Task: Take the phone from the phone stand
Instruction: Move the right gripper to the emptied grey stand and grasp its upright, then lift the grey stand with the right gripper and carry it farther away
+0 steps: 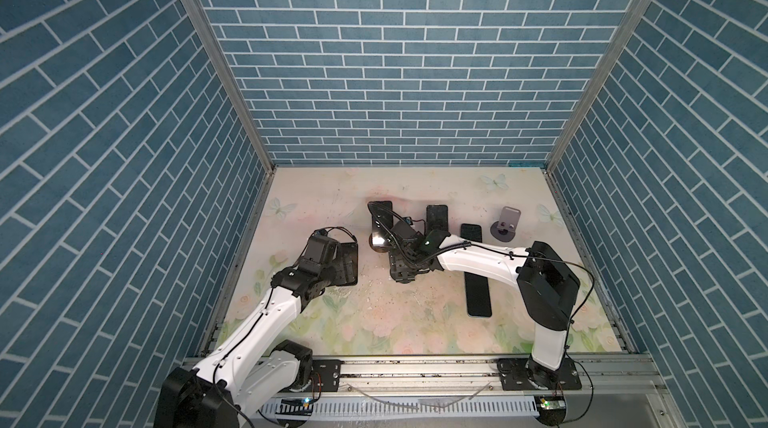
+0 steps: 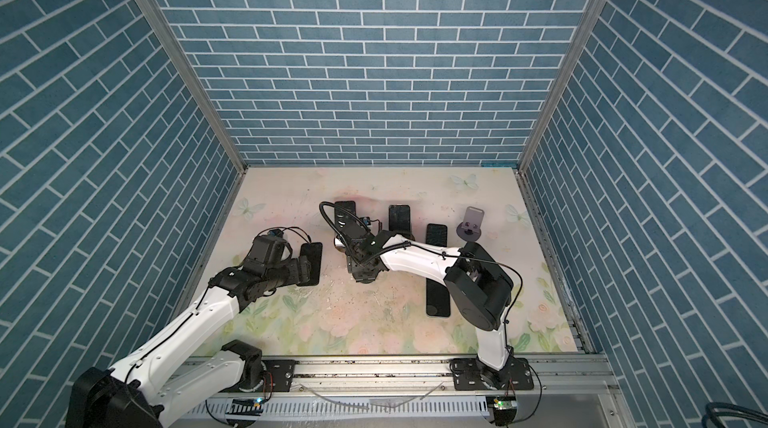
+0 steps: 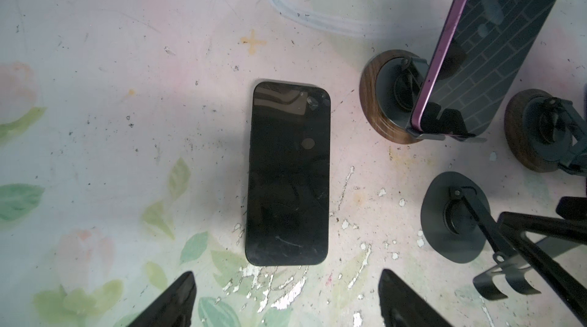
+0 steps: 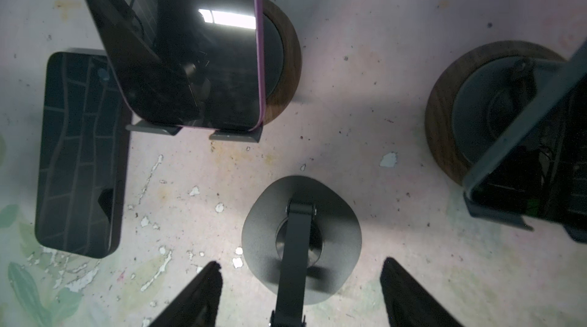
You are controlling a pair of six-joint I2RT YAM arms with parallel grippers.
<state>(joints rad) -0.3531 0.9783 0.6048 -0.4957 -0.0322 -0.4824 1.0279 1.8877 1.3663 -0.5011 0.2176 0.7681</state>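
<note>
The right fingers [image 4: 203, 293] are spread apart with nothing clamped. The thin arm of an empty dark grey stand [image 4: 336, 233] runs down the gap between them, and in the right wrist view it doesn't touch either one. That stand's round base sits on the floral bench [image 4: 381, 118] just ahead of the fingertips. A bit further out to one side is the purple-edged phone [image 4: 190, 55], not lifted yet. It's leaning back in its wood-based phone stand [image 4: 287, 64], with its bottom edge resting on the stand's two little lips. Off to the other side there's a second wood-based stand [image 4: 440, 118] holding a grey-edged phone [image 4: 524, 179] at the same sort of lean.

The left fingers [image 3: 178, 300] are apart too and holding nothing. They hover over a black phone lying flat [image 3: 287, 173] on the bench, and its near end sits just ahead of the two tips. That flat phone is right beside the purple one's stand but not touching it.

Zooming out, in a top view the right arm [image 1: 478, 263] reaches across towards the middle of the bench and partly covers another flat phone [image 1: 478, 297]. A lavender-grey stand [image 1: 505, 224] sits empty over near the right wall. There's one more dark phone [image 1: 471, 232] between that stand and the grey-edged one, but whether it's propped up or lying flat can't be told from here
</note>
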